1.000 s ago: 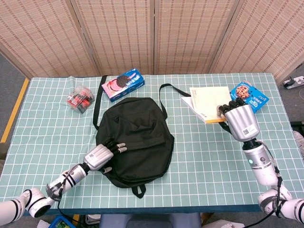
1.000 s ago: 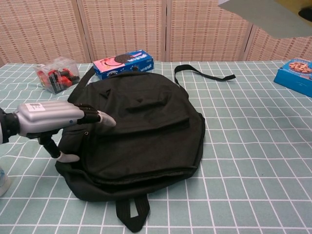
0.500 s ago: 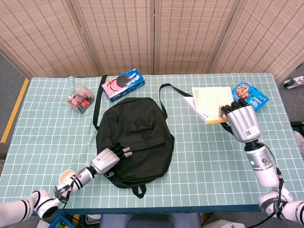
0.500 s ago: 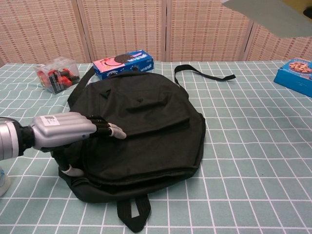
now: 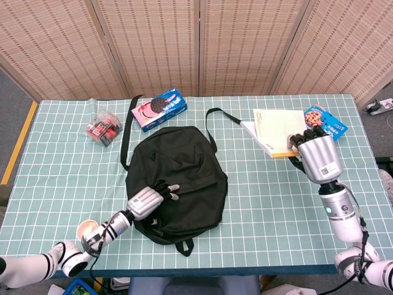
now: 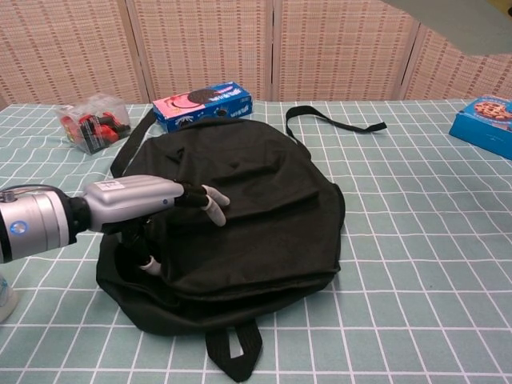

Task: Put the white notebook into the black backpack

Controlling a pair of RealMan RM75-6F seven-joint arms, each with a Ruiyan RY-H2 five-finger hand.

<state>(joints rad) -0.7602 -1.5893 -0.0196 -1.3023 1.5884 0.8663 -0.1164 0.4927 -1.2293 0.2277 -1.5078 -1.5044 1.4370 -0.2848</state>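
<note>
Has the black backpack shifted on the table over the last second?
Yes. The black backpack has slid slightly toward the table's near edge and right, away from the Oreo box, with the left hand on it.

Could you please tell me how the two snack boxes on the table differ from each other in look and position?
The Oreo box is longer, blue with a pink end and a dark cookie pictured; the cookie box is shorter, blue, showing a brown chip cookie. The Oreo box lies behind the black backpack, clear of both hands; the cookie box lies at the far right, just behind the right hand holding the white notebook. Both lie flat on the table.
</note>
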